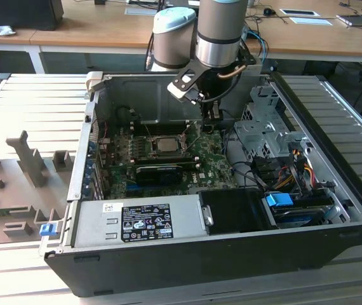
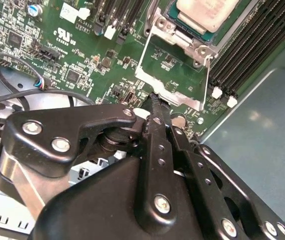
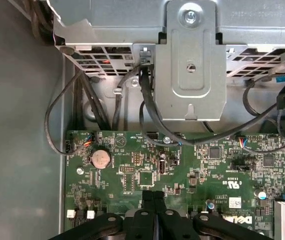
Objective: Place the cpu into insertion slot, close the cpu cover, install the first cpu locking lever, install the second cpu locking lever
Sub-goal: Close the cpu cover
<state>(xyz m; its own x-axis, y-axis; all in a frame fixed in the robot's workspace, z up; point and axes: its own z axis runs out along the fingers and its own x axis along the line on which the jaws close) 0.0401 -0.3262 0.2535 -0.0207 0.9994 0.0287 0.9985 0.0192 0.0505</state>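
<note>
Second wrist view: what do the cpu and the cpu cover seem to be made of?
The cpu: its top looks like metal with a matte, pale silvery finish, smooth and evenly toned with rounded corners. The cpu cover: it looks like thin stamped sheet metal, probably steel, bare and shiny, judging by its bright glints, cut-out window and bent edges.

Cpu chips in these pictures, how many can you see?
1. The cpu sits in the insertion slot, next to the open cpu cover by the claw. Others may be hidden under the arm.
</note>
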